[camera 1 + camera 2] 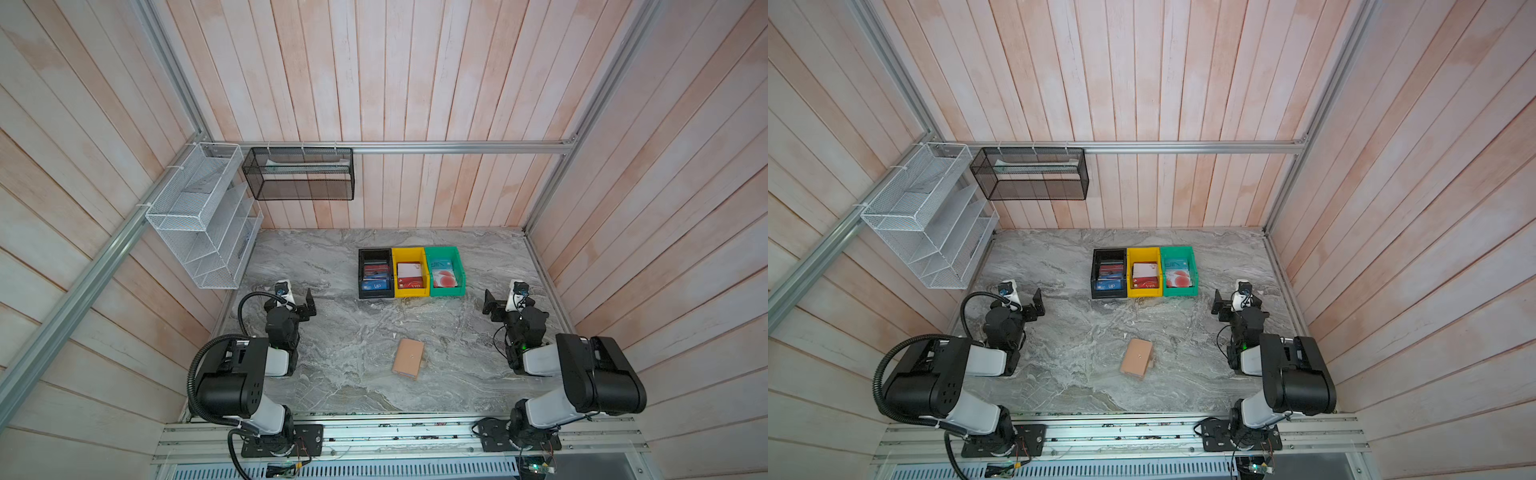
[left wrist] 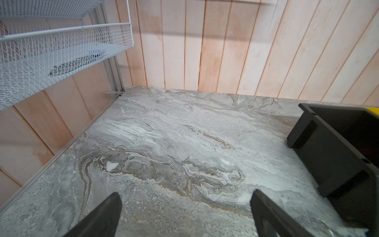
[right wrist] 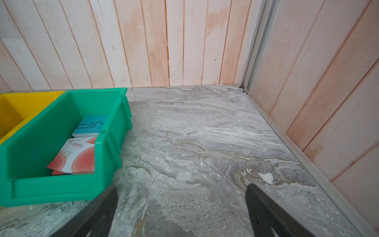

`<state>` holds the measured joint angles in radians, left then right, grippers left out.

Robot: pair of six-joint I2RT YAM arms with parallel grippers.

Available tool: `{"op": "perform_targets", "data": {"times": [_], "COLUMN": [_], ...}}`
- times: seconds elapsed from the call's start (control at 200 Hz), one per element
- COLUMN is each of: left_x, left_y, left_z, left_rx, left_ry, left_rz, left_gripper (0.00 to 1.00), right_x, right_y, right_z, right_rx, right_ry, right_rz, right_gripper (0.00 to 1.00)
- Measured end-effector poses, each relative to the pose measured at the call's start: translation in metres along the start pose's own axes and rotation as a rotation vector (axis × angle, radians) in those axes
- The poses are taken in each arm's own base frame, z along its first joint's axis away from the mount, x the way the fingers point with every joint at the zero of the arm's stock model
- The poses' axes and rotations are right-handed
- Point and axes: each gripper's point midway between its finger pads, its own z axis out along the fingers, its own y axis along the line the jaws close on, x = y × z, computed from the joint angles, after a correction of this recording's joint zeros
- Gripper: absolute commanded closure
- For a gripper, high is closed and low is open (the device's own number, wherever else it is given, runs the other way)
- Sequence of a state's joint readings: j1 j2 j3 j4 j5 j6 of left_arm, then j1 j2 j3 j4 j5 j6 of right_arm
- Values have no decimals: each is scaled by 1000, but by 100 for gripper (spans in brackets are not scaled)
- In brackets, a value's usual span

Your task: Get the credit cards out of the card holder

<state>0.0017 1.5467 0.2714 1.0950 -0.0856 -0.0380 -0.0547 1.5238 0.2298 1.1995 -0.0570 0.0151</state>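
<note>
— Left wrist view: how is the left gripper [image 2: 186,194] found?
— Spread wide, nothing held; the right gripper [image 3: 181,187] is likewise wide and empty.
— Where is the card holder [image 1: 409,357] seen?
— Closed, laid flat on the bench [image 1: 332,340], lower centre of both top views, well apart from both.

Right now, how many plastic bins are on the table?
3, side by side in one row in both top views: black bin on the left, yellow bin in the middle, green bin on the right. A hidden fourth seems unlikely.
</note>
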Motion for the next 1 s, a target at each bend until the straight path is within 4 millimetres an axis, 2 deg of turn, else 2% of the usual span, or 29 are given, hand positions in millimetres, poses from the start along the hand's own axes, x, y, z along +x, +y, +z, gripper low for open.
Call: {"op": "perform_targets", "data": {"times": [0.87,1.0], "left_x": [0,0], "left_y": [0,-1], "left_z": [0,0], "left_rx": [0,2], "left_ry": [0,1], "left_rz": [0,4], "left_gripper": [2,4], "right_x": [0,-11], "right_y": [0,10], "right_z": [0,-4], "right_rx": [13,26], "right_ry": [0,-18], "right_rz": [-2,-33], "right_gripper": [4,5]}}
